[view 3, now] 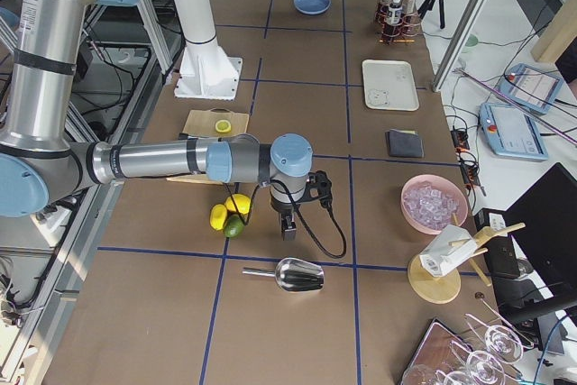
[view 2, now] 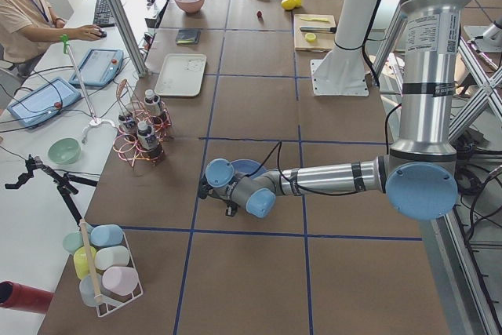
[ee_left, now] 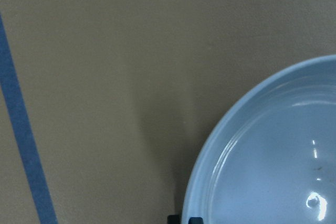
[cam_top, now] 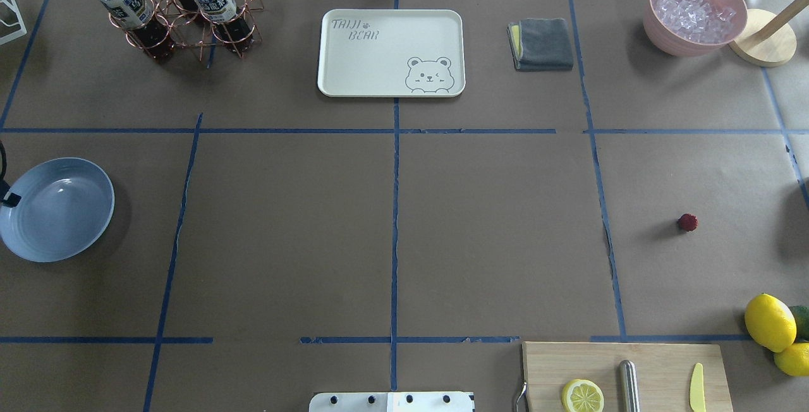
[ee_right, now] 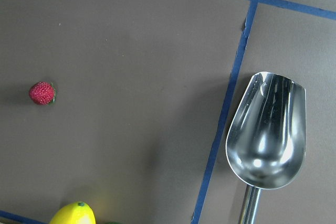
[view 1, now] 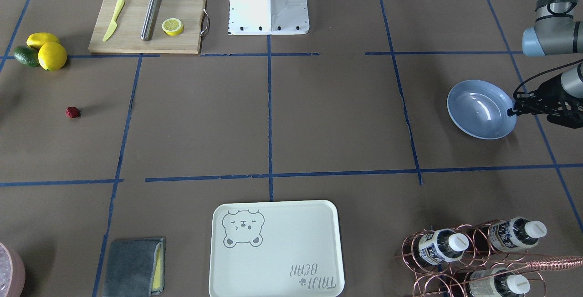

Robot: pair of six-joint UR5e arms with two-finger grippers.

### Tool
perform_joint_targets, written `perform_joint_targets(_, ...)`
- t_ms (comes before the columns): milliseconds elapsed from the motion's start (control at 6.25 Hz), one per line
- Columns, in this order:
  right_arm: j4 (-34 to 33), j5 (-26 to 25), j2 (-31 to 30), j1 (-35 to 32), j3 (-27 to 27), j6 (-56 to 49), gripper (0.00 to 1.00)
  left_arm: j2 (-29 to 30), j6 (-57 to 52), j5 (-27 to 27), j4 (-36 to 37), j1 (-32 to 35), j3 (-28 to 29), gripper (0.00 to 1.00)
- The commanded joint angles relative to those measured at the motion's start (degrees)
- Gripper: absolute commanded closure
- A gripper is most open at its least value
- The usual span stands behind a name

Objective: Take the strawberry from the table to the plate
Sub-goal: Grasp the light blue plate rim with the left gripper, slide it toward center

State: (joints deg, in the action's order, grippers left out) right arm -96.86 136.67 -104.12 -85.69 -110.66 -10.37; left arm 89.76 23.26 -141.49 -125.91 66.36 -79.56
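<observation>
The strawberry [view 1: 72, 112] [cam_top: 687, 222], small, dark red and bumpy, lies alone on the brown-paper table [cam_top: 493, 229]. It also shows at the left of the right wrist view [ee_right: 42, 93]. The light blue plate [view 1: 473, 119] [cam_top: 63, 216] [ee_left: 273, 161] sits at the table's opposite end. My left gripper [view 1: 513, 110] [ee_left: 184, 219] is at the plate's rim, its tips close together, one on each side of the rim. My right gripper [view 3: 287, 223] hangs high beside the lemons, a short way from the strawberry. It is wide open.
Two lemons and a lime [view 1: 43, 51] lie near the strawberry. A metal scoop [ee_right: 266, 129] rests past a blue tape line. A cutting board [view 1: 182, 37] with a lemon half, the bear tray [view 1: 275, 249], a grey cloth [cam_top: 542, 44], a bottle rack [cam_top: 177, 14] and an ice bowl [cam_top: 660, 30] ring the table.
</observation>
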Motion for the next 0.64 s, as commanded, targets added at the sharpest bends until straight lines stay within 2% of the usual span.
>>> perform_joint_targets(0, 0.0, 0.0, 0.06, 0.0, -0.17, 0.0, 0.0, 4.43, 16.55, -4.56, -0.39, -0.52, -6.29, 1.0)
perform_joint_targets(160, 0.0, 0.0, 0.06, 0.0, -0.17, 0.0, 0.0, 7.06, 25.16, -5.54, -0.39, -4.27, -9.97, 1.0)
perform_joint_targets(480, 0.26, 0.0, 0.15, 0.0, -0.17, -0.09, 0.0, 18.28, 45.72, -2.59, -0.22, -16.81, -11.15, 1.0)
